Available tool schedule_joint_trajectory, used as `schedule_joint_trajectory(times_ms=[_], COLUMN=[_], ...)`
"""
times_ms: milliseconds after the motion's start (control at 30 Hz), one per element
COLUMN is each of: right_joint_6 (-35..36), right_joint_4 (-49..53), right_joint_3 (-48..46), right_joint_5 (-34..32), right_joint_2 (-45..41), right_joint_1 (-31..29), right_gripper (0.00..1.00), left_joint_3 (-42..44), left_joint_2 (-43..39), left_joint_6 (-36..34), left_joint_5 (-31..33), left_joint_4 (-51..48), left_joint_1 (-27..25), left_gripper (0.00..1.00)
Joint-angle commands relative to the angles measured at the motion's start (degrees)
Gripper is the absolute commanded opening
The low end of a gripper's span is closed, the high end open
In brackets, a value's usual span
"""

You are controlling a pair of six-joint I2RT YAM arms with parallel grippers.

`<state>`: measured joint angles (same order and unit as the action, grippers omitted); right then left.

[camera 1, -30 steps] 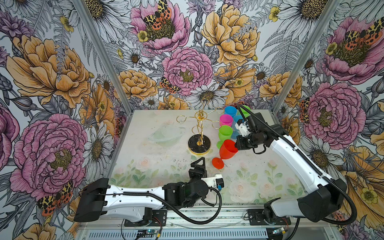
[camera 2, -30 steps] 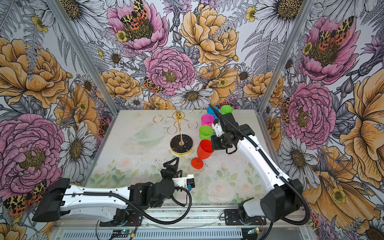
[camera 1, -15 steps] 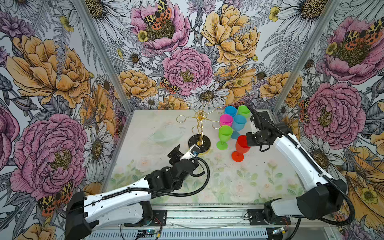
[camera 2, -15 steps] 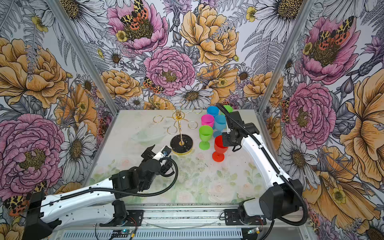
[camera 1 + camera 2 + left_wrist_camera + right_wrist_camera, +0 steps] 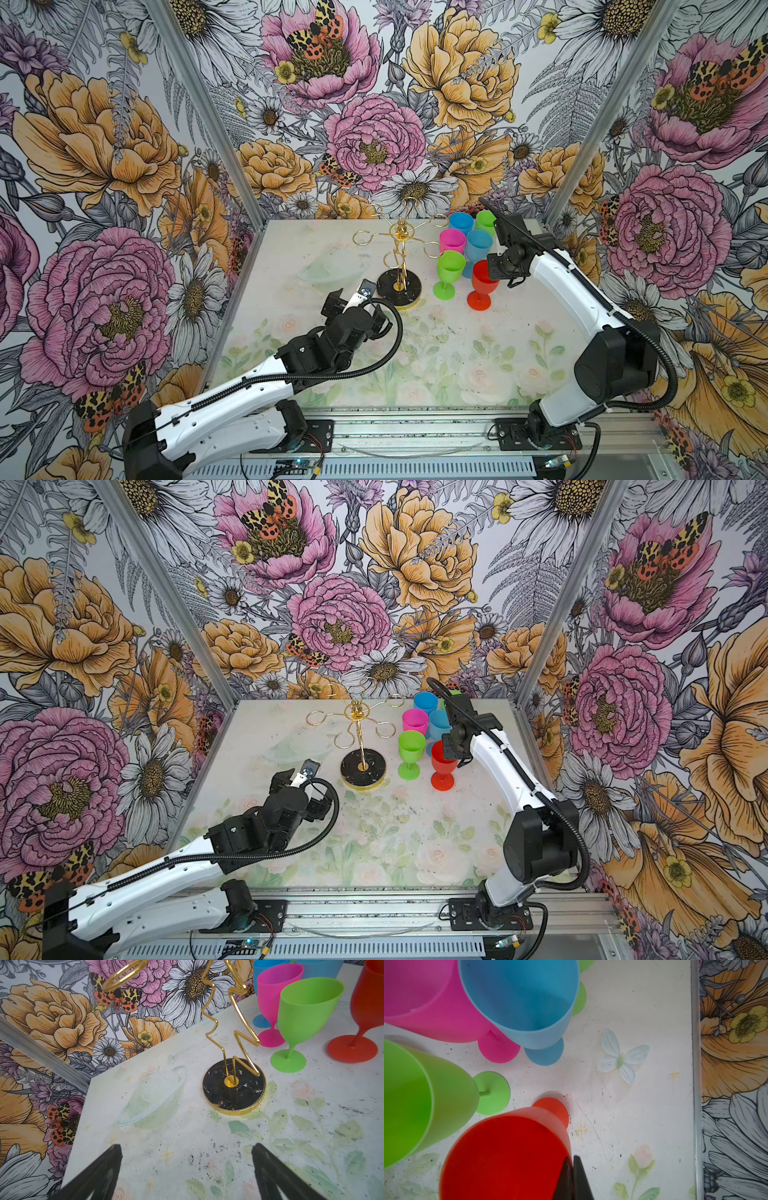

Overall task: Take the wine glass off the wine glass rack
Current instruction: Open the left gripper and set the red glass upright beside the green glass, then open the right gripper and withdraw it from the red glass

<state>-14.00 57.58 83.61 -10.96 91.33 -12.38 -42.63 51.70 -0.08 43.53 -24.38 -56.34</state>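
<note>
- The red wine glass (image 5: 482,284) stands off the wine glass rack (image 5: 400,266), at its 3 o'clock.
- The right gripper (image 5: 571,1159) seems to pinch its rim, so it won't tip.
- The left gripper (image 5: 187,1153), at 8 o'clock, gapes wide, empty.

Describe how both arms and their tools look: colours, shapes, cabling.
Both the left arm and right arm have smooth white shells on the links and bulky black housings at the joints. A black ribbed cable hose loops loosely outside each arm. The left tool and right tool carry matte black fingers tapering to narrow tips. No markings are readable.
</note>
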Motion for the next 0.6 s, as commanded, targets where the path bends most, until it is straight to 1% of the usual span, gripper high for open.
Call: schedule_joint_trajectory(times_ms=[0, 233, 567], right_joint_6=[-0.2, -0.4, -1.4], right_joint_4=[-2.7, -4.7, -6.0], right_joint_3=[2.6, 3.8, 5.0], right_joint_5=[-0.7, 1.1, 3.3], right_joint_2=[1.3, 4.0, 6.6], right_joint_1=[0.6, 0.9, 1.6], right_gripper=[0.0, 0.0, 0.0], left_joint_3=[0.1, 1.0, 2.8], left_joint_2=[-2.2, -4.7, -7.8], left_joint_6=[1.5, 2.2, 2.5], left_joint_5=[-2.5, -4.4, -5.0], left_joint_4=[-1.1, -3.4, -3.8], left_joint_1=[1.3, 3.8, 4.9], left_gripper=[0.99, 0.99, 0.99])
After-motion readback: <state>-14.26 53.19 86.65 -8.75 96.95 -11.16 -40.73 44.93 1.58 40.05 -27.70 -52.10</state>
